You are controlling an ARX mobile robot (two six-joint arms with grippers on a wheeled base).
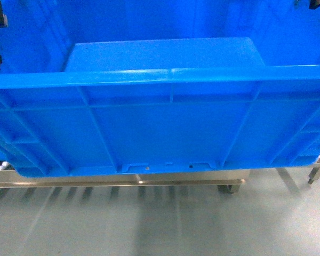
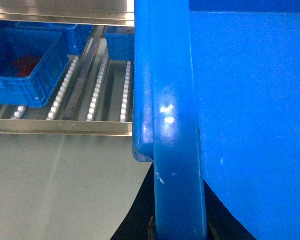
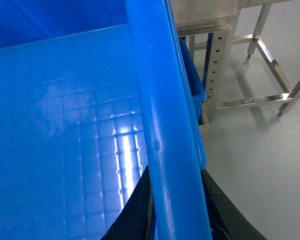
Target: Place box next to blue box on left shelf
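Crate-carrying is what we are doing: the box is filling almost the whole head view, held up in front of us with its long axis running nine to three o'clock, its ribbed near wall facing us and its open top tipped toward twelve. Beyond and below it, at six to seven o'clock, we are glimpsing a steel rail of the left shelf and grey floor. From the left wrist view we are seeing that shelf properly, lying off at ten o'clock from the crate's end rim, its roller rails running away from us, and the blue box already sitting on them with something red inside. The open roller lane beside that blue box looks like where ours belongs, so the coming move is turning on carrying the crate toward ten o'clock, with the left arm the nearer one. From the right wrist view we are looking along the opposite rim, with a steel frame at two o'clock. Both grippers are straddling the end rims, dark fingers showing either side of the plastic at six o'clock, apparently clamped on it. The fingertips themselves are cut off, and the shelf's far edge is hidden behind the crate.
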